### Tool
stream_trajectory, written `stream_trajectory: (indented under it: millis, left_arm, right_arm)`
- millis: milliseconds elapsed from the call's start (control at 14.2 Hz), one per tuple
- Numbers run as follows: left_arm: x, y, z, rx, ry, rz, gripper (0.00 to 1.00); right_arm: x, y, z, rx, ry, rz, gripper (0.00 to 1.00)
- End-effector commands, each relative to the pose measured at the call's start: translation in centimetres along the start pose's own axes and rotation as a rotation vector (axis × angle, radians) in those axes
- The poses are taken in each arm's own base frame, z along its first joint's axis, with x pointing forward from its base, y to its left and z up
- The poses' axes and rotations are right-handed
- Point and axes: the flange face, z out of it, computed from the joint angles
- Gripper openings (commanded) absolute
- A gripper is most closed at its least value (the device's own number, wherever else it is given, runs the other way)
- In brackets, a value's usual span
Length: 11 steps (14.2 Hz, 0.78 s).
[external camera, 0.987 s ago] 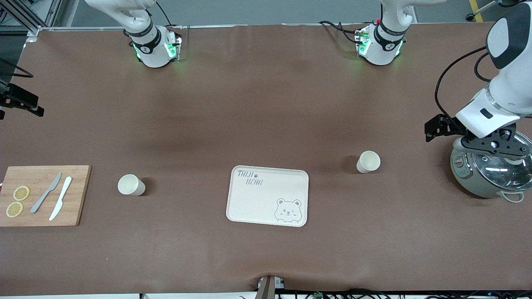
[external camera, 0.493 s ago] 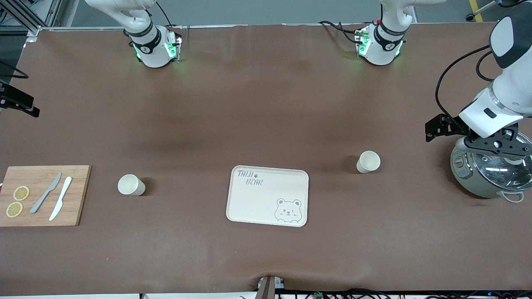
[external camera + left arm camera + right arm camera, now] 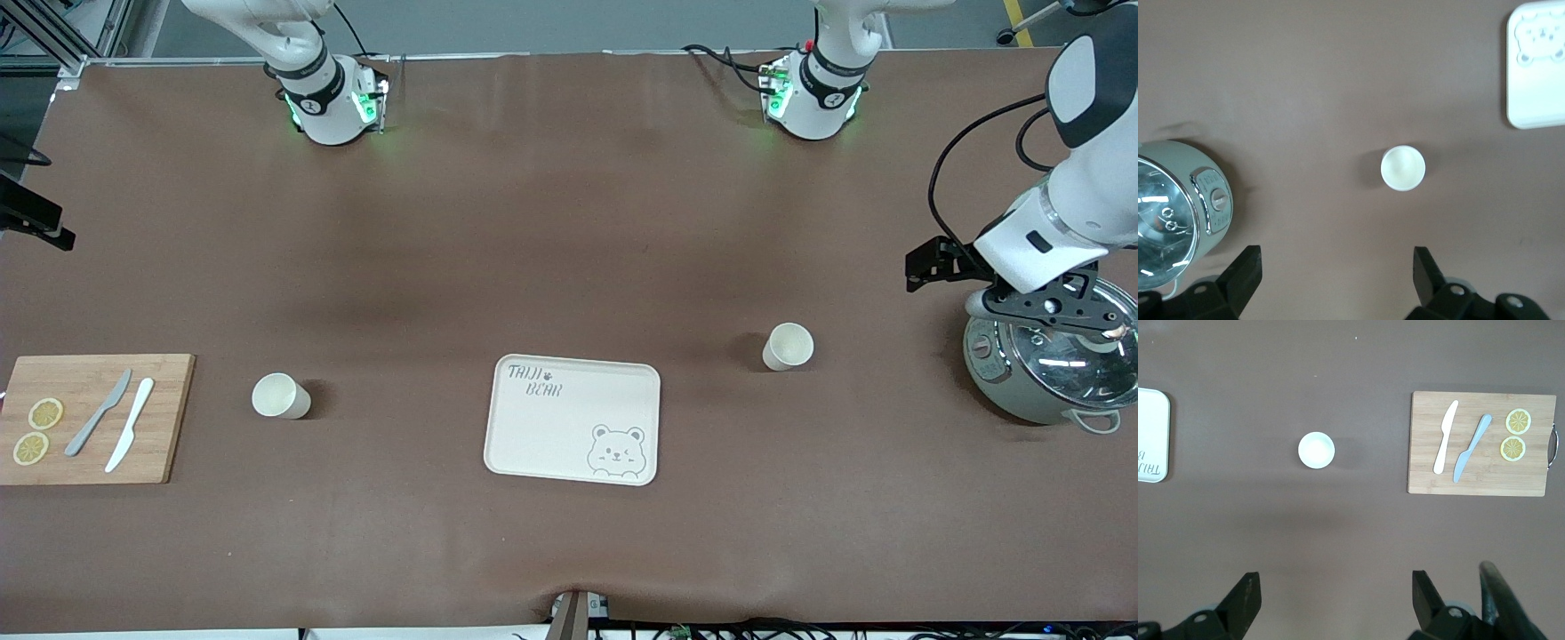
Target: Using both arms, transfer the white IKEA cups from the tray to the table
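Note:
Two white IKEA cups stand upright on the brown table. One cup (image 3: 281,396) is toward the right arm's end and also shows in the right wrist view (image 3: 1316,449). The other cup (image 3: 788,346) is toward the left arm's end and also shows in the left wrist view (image 3: 1403,168). My left gripper (image 3: 1056,311) is up over the edge of a pot, open and empty (image 3: 1336,272). My right gripper (image 3: 1335,600) is open and empty, high above the table, and almost wholly outside the front view.
The cream bear-printed tray (image 3: 573,391) lies between the two cups. A wooden cutting board (image 3: 89,418) holds two knives and lemon slices at the right arm's end. A grey-green pot with a glass lid (image 3: 1049,373) stands at the left arm's end.
My left gripper has shifted slightly over the pot. The black part of the right arm at the view's edge has slid farther out. The cups have not moved.

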Motion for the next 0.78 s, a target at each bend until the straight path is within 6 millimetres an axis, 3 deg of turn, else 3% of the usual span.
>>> stream_trajectory:
  millis: [0,705]
  left_arm:
    - [-0.02,0.07,-0.33,0.002,-0.019,0.035,1.0]
    - [0.23,-0.41,0.2,0.001,-0.025,0.029,1.0]
  right_arm:
    - [-0.08,0.07,-0.7,-0.016,0.01,0.013,1.0]
    - [-0.04,0.16,-0.84,-0.017,0.015,0.015,1.0]
